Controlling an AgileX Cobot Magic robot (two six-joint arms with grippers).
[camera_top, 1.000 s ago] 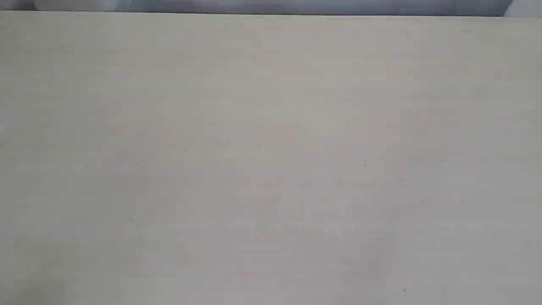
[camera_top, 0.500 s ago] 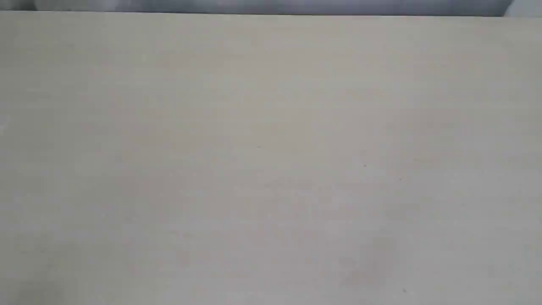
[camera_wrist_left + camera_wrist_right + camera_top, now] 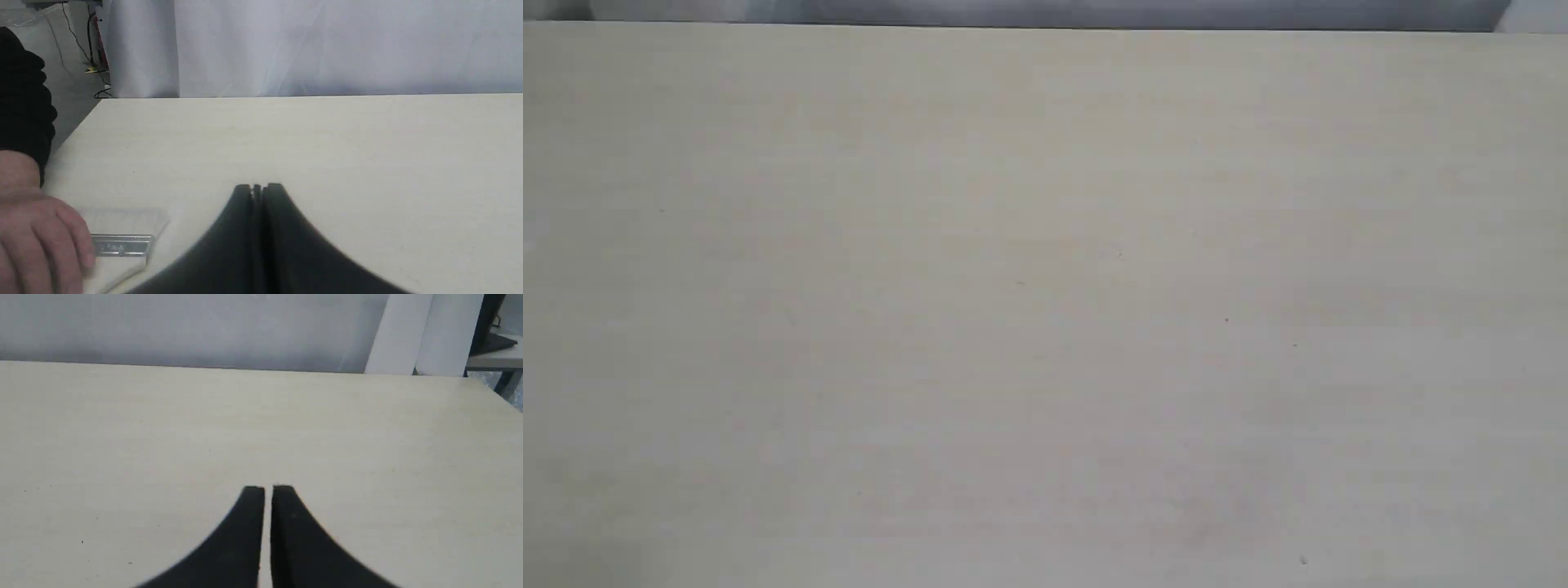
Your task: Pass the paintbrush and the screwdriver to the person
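Lying over the brush (image 3: 122,222), the hand (image 3: 36,241) is covering its handle close to the table's (image 3: 327,134) side edge, with a dark sleeve (image 3: 20,102) behind the wrist. The ferrule (image 3: 122,245) is carrying a stamped mark, too blurred to read. Only the left wrist view is catching this; the exterior view is showing just table. The left gripper (image 3: 257,188) is keeping its jaws together, and the right gripper (image 3: 268,490) is showing a thin slit between its jaws, neither one gripping anything.

A pale, faintly speckled wood-grain tabletop (image 3: 1045,327) fills the exterior view. Behind its far edge hangs a white curtain (image 3: 327,45). Dark cables (image 3: 96,69) trail on the grey floor (image 3: 69,102) beside it. Another desk (image 3: 496,359) stands beyond one corner.
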